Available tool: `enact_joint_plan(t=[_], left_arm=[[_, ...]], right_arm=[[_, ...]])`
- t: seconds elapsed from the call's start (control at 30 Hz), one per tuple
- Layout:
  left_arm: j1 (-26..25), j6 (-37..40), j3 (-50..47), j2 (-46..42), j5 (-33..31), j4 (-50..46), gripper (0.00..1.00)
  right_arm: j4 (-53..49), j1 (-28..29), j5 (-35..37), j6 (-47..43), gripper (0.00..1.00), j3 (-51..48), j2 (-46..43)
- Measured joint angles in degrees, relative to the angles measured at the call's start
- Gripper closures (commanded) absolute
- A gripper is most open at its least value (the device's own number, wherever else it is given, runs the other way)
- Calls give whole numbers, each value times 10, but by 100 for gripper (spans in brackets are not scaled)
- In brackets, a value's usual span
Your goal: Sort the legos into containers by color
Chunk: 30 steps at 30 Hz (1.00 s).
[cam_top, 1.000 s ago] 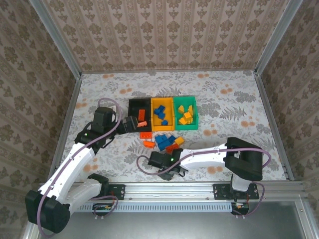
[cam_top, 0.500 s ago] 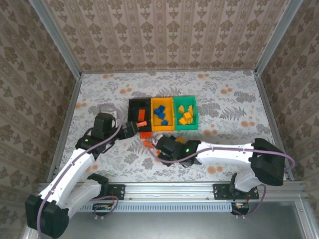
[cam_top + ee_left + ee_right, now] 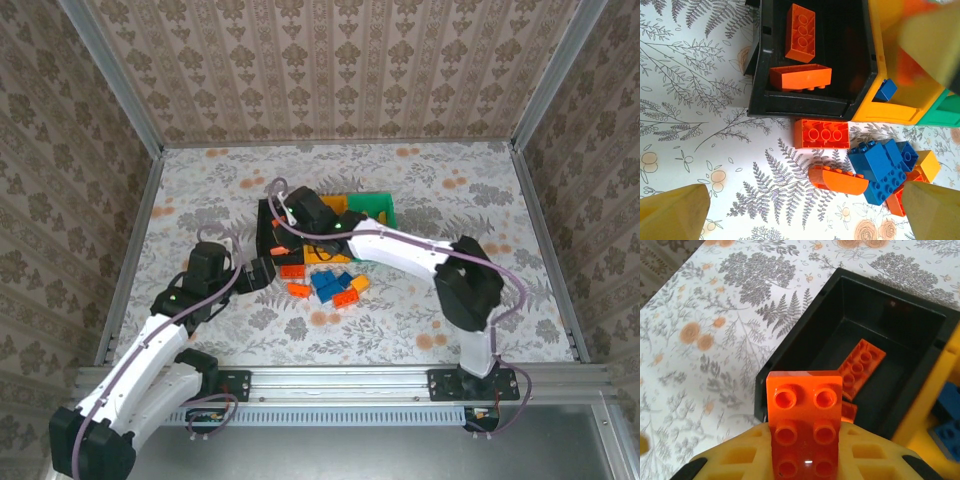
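Right wrist view: right gripper (image 3: 805, 460) clamps red-orange brick (image 3: 805, 410) over black bin (image 3: 800, 340). Left gripper (image 3: 802, 210) fingers spread wide above loose legos (image 3: 877, 167) beside bin.

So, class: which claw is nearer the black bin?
Right. The right claw, holding a red-orange brick, hangs over the black bin; the left claw sits open just short of its near edge.

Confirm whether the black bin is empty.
No, two red-orange bricks lie inside the black bin in the left wrist view.
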Motion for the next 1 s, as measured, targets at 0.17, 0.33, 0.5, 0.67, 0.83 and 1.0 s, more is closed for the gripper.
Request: enact_joint_plan(t=[0.17,0.33,0.5,0.67,0.83,1.0], left_arm=[[-9,-2,-4,-3,-1,1,0],[-32,-3,-6,6,-5,3,0],[-68,-4,-6,35,-14,17,0],[-138,-3,-1,101,-41,36,0],[-234,19,51,209,-75,51,5],[-318,63,133,321,-87,70,19]], right_arm=[[-16,-16,-19,15,45,83,80],[-12,-24,-29,24,31,103,91],[16,-24,-25,33,24,55,51],[54,-26,-4,47,20,-85,-76],[88,-34,45,78,19,-237,-216],[90,-60,83,112,18,-362,-315]])
